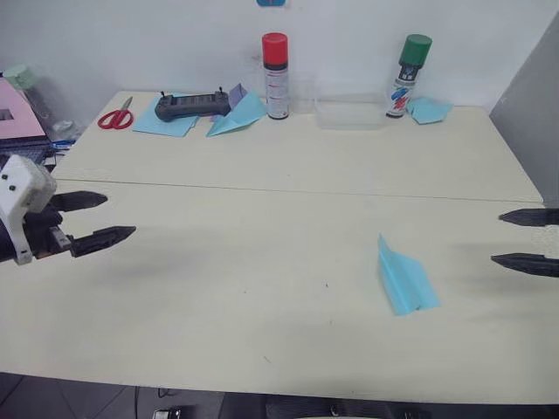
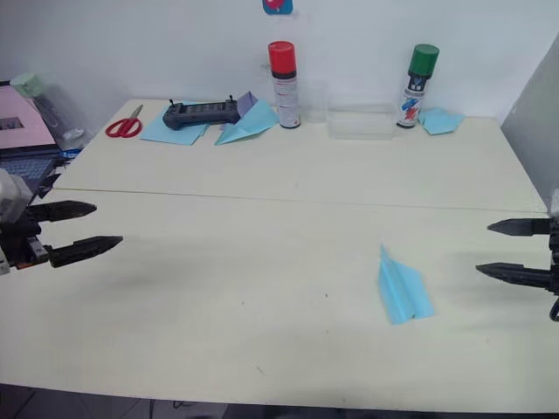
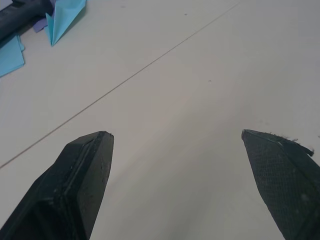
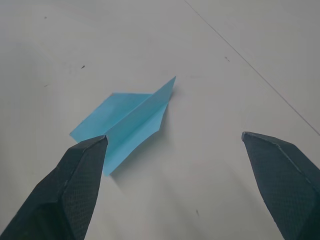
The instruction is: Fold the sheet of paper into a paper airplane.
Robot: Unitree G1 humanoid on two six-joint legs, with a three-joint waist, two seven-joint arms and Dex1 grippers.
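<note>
The sheet of paper lies on the table right of centre, folded into a narrow pointed wedge: the light blue paper airplane (image 1: 403,279), with one flap standing up and its tip pointing away from me. My right gripper (image 1: 496,237) hovers open a short way to its right and holds nothing. In the right wrist view the airplane (image 4: 127,125) lies ahead of the spread fingers, nearer one fingertip (image 4: 92,155). My left gripper (image 1: 120,216) is open and holds nothing far off at the left over bare table.
Along the back of the table (image 1: 262,288) stand red scissors (image 1: 115,118), a black controller (image 1: 192,106) on blue paper, a light blue dart with a purple scrap (image 1: 236,115), a red-capped can (image 1: 276,77), a clear box (image 1: 349,113), a green-capped can (image 1: 409,77) and crumpled blue paper (image 1: 430,110).
</note>
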